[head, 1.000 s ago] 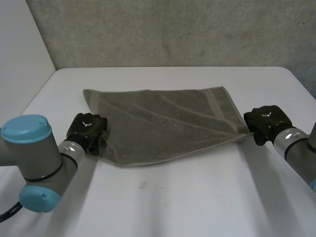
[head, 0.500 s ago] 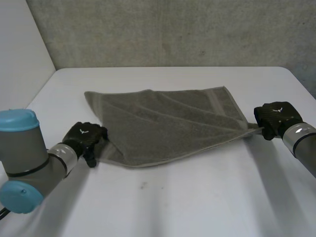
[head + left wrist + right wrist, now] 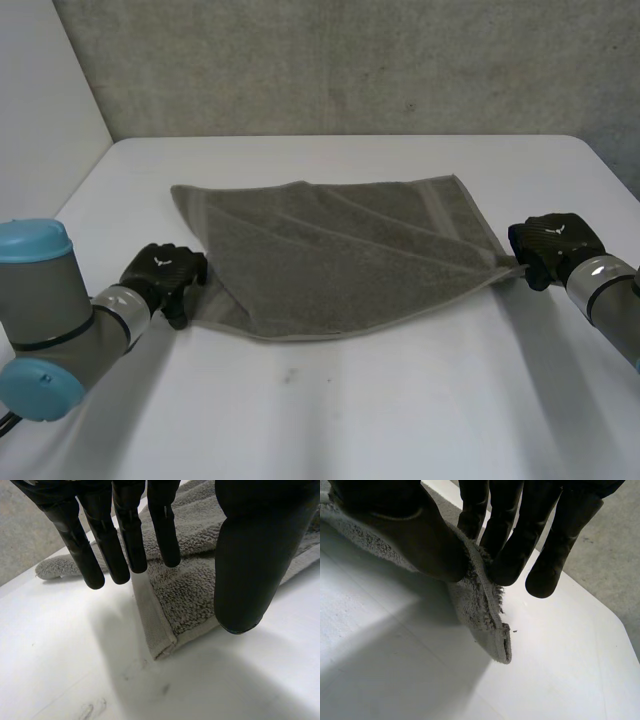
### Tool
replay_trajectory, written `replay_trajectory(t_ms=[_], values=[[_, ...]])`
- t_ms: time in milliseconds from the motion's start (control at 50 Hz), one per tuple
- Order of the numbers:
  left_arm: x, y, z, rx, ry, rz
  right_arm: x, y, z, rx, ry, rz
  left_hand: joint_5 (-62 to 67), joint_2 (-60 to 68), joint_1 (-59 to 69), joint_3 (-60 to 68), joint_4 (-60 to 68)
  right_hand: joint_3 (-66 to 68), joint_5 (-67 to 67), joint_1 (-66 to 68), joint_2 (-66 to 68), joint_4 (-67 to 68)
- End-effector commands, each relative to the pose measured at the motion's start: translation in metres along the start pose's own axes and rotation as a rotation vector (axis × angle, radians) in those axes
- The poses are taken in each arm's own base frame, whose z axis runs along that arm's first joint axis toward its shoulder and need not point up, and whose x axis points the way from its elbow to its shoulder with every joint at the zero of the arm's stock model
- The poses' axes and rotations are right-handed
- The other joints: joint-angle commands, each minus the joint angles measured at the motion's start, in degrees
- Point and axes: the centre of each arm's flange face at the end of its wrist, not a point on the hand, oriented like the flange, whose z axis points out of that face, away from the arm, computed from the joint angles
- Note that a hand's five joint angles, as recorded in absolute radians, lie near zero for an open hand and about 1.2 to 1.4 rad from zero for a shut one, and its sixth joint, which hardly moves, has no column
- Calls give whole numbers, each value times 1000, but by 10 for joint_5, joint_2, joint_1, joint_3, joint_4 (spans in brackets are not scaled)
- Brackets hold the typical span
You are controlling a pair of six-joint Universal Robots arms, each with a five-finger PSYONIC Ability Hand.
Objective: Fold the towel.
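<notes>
1 towel (image 3: pixel 340 255), grey terry with a woven band along its edges, is lying spread mid-table on the white table (image 3: pixel 400 410), with diagonal creases running across it. 2 arms and 2 hands are on it, one at each end.

Left hand (image 3: pixel 160 275) is sitting at the towel's near-left corner. Its fingers (image 3: pixel 127 535) are hanging straight and the thumb (image 3: pixel 245 570) is standing well apart from them: wide, gripping nothing. The corner is lying flat on the table under the fingertips.

Right hand (image 3: pixel 552 245) is pinching the towel's right corner between thumb (image 3: pixel 420 545) and fingers (image 3: pixel 505 545). It is holding that corner just off the table, with the tip drooping below the pinch.

Each hand is carrying 1 small white emblem on its back, too small to read as writing.

1 grey concrete wall (image 3: pixel 350 60) is running along the far side of the table.
</notes>
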Motion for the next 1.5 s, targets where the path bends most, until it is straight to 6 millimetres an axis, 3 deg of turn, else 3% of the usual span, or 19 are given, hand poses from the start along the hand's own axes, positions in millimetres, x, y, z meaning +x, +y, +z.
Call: replay_trajectory(t_ms=[20, 200, 360, 520, 560, 800, 960, 1000, 1020, 1060, 1160, 1260, 1320, 1360, 1420, 1500], values=[[1, 5, 11, -2, 4, 1, -1, 1, 0, -1, -2, -1, 55, 55, 56, 55, 56, 36, 33, 39, 42, 32], [2, 5, 18, 3, 10, 4, -1, 0, 0, 1, -2, -2, 90, 90, 91, 91, 91, 36, 33, 39, 42, 32], [1, -2, 24, 29, 7, 9, -3, 3, 1, -7, -8, -1, 265, 265, 266, 265, 266, 36, 33, 39, 42, 32], [5, -3, 26, 35, 16, 13, -3, 3, 1, -7, -8, -3, 346, 346, 347, 346, 347, 36, 33, 39, 42, 32], [9, -3, 25, 35, 26, 15, -2, 3, 1, -7, -7, -3, 430, 430, 430, 430, 430, 36, 33, 39, 42, 32], [11, -1, 16, 16, 24, 10, -1, 0, -1, 1, -2, -12, 438, 438, 439, 438, 439, 36, 33, 39, 42, 32], [-1, -21, -22, 44, -33, 19, 3, -15, -15, -16, -8, -56, 438, 438, 439, 438, 439, 36, 33, 39, 42, 32], [-8, -29, -45, 41, -84, 33, 3, -17, -22, -40, -22, -78, 438, 438, 439, 438, 439, 36, 33, 39, 42, 32], [-8, -29, -45, 41, -84, 33, 3, -20, -28, -66, -34, -100, 438, 438, 439, 438, 439, 36, 33, 39, 42, 32], [-12, -32, -67, 22, -119, 61, 4, -22, -36, -100, -42, -121, 438, 438, 439, 438, 439, 36, 33, 39, 42, 32], [-8, -33, -97, 19, -135, 142, 4, -24, -53, -160, -76, -134, 438, 438, 439, 438, 439, 36, 33, 39, 42, 32], [0, -31, -128, 11, -135, 247, -3, -29, -90, -212, -132, -171, 438, 438, 439, 438, 439, 36, 33, 39, 42, 32], [3, -30, -140, 5, -135, 285, -6, -28, -102, -236, -154, -206, 438, 438, 439, 438, 439, 36, 33, 39, 42, 32], [8, -31, -160, 10, -135, 334, -8, -30, -122, -261, -181, -266, 438, 438, 439, 438, 439, 36, 33, 39, 42, 32], [10, -34, -167, 28, -137, 343, -5, -35, -132, -250, -173, -304, 438, 438, 439, 438, 439, 36, 33, 39, 42, 32], [9, -36, -166, 40, -133, 341, -4, -41, -131, -207, -174, -311, 438, 438, 439, 438, 439, 36, 33, 39, 42, 32]])
